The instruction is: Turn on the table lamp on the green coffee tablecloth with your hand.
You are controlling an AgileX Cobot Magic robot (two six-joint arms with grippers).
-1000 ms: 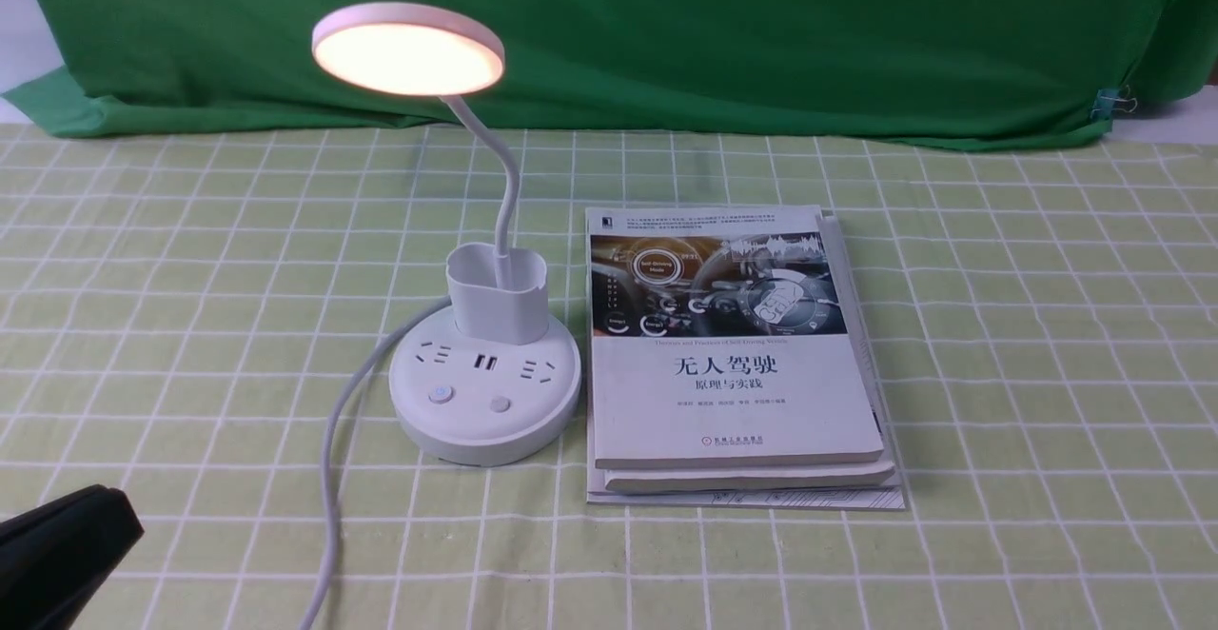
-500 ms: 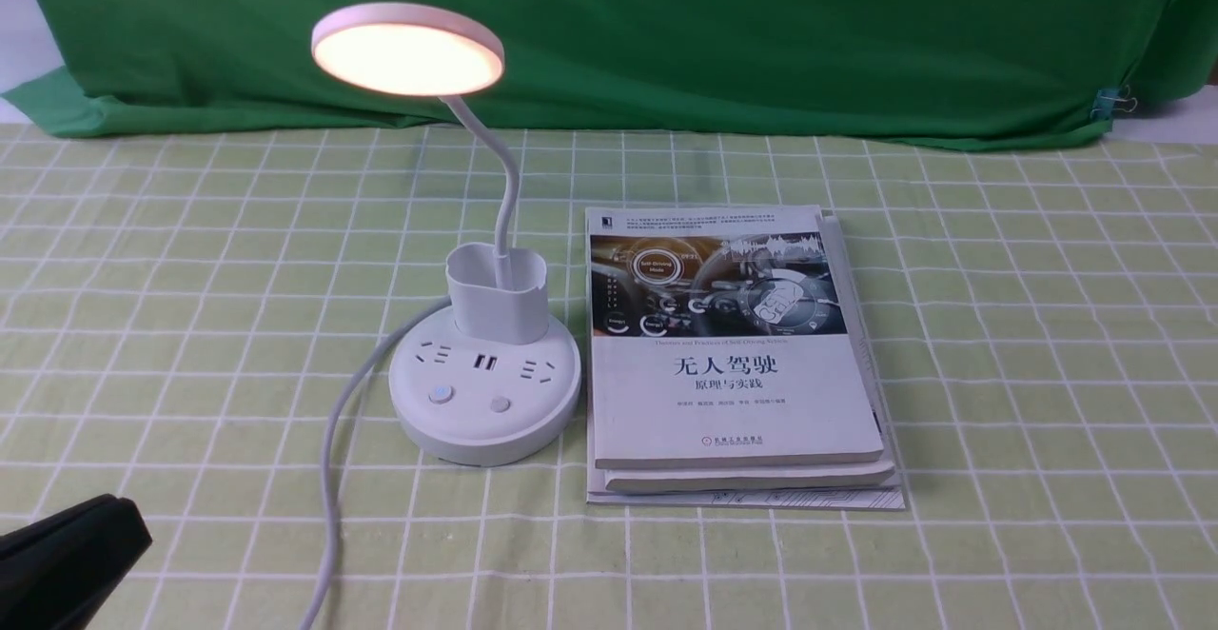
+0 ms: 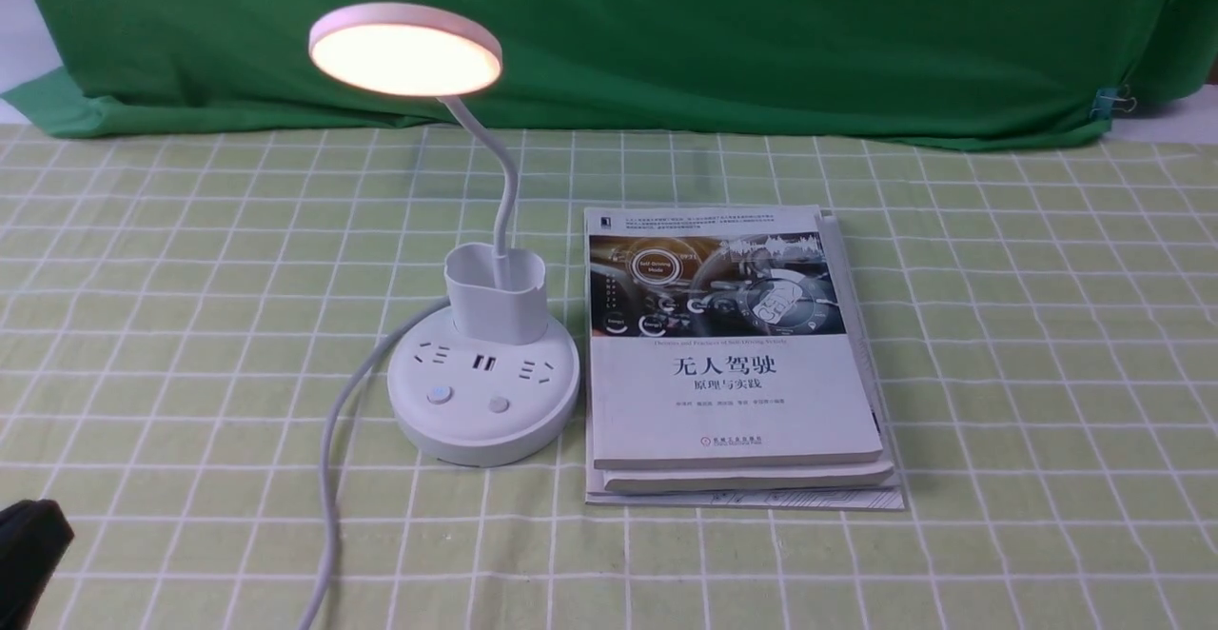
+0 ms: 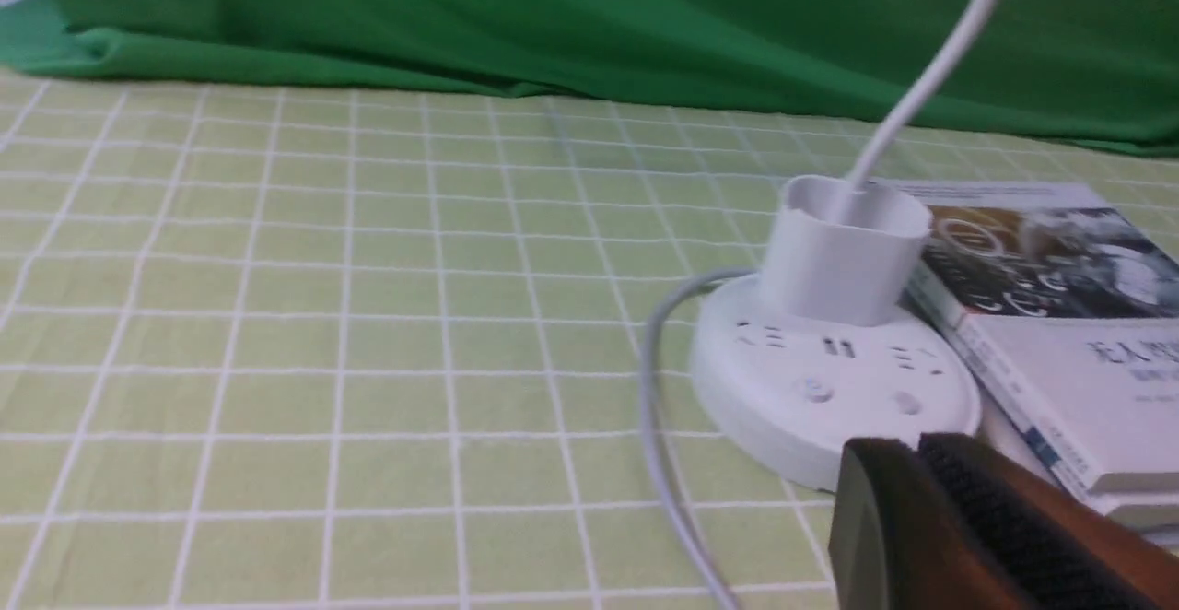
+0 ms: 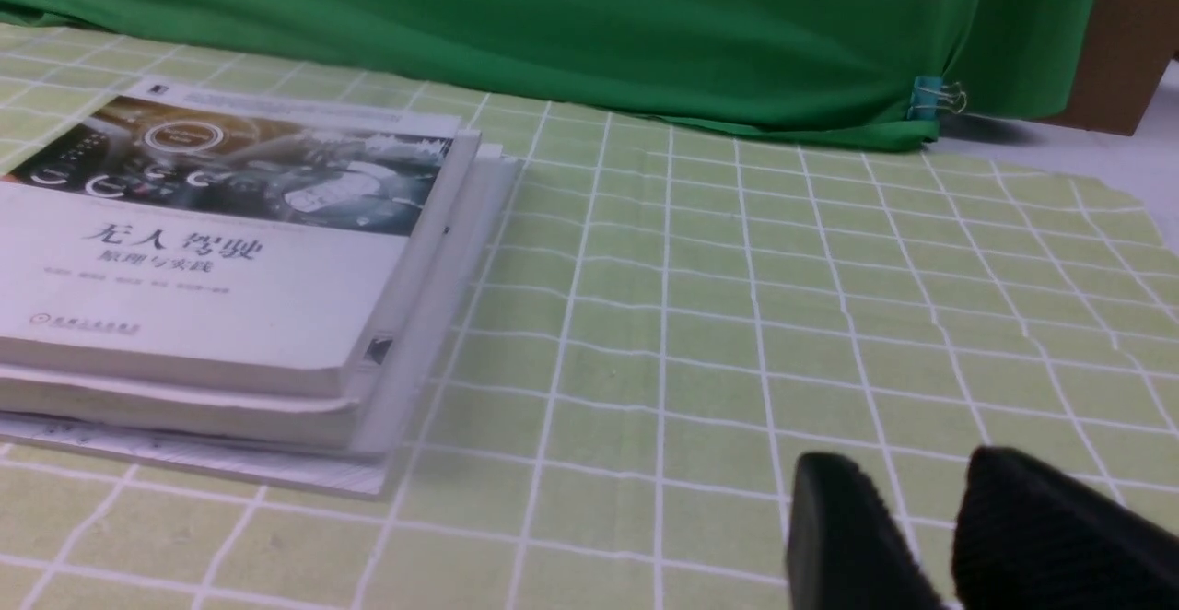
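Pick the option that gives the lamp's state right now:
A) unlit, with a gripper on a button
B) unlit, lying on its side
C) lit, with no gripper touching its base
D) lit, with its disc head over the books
C: the lamp's disc head glows, and the left gripper stands apart from the round base.

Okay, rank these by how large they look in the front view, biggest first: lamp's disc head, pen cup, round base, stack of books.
1. Stack of books
2. Round base
3. Disc head
4. Pen cup

Base and head are fairly close in width, but the base looks taller.
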